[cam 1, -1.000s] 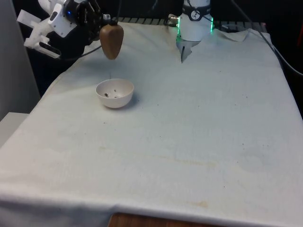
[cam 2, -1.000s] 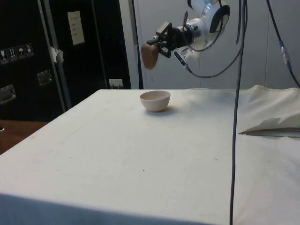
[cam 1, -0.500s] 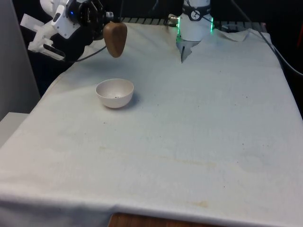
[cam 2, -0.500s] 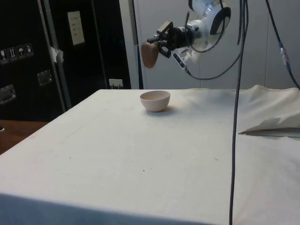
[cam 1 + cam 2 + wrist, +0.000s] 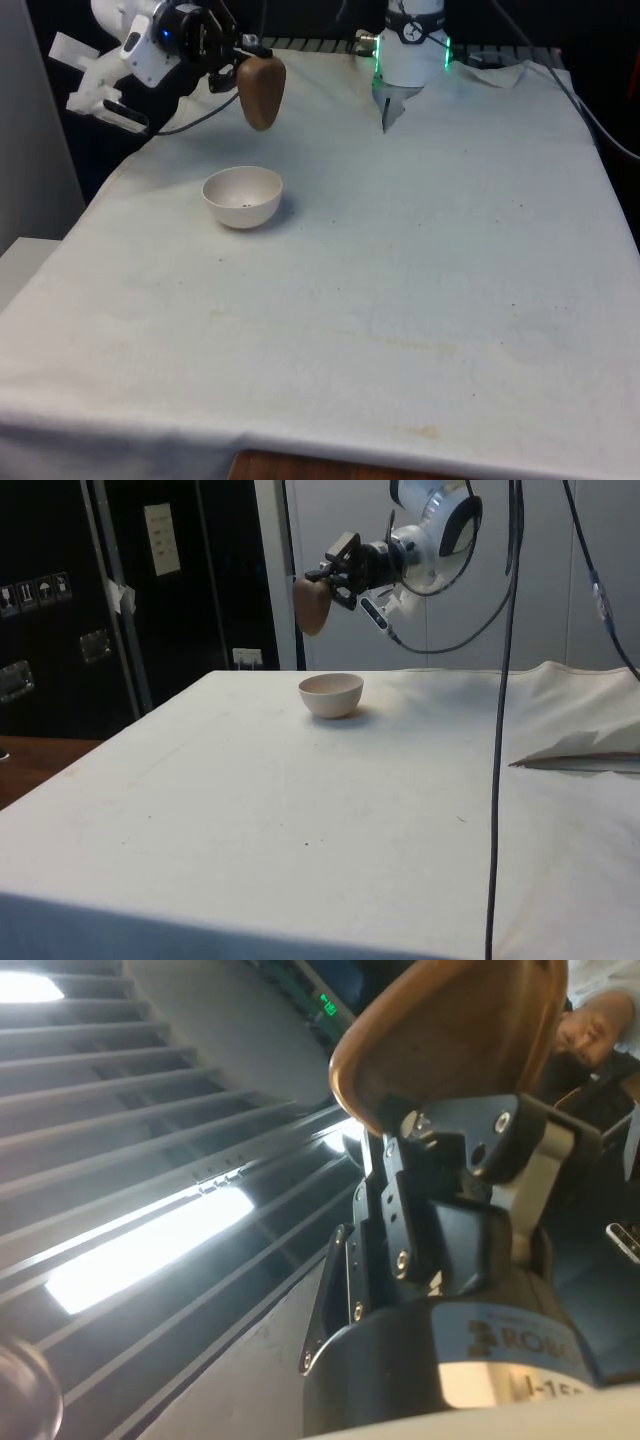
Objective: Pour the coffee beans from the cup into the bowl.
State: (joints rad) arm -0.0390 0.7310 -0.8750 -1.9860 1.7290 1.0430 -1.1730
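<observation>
A brown cup (image 5: 261,92) hangs tipped on its side in the air, with my gripper (image 5: 236,68) shut on its rim. The cup (image 5: 310,605) sits above the table and a little beyond the bowl's far right rim in the front view. A white bowl (image 5: 243,196) stands on the cloth at the front view's left, with a few dark coffee beans (image 5: 246,205) in its bottom. From the side the bowl (image 5: 331,694) is below and slightly right of the cup. The wrist view looks up along the fingers (image 5: 400,1210) to the cup (image 5: 450,1035) with the ceiling behind.
The white cloth (image 5: 400,260) covers the whole table, with a fold near the robot's base (image 5: 390,110). A black cable (image 5: 503,730) hangs down at the side view's right. A person (image 5: 600,1020) shows past the cup in the wrist view.
The gripper has carried the tipped cup towards the front view's right, away from over the bowl. The bowl has not moved.
</observation>
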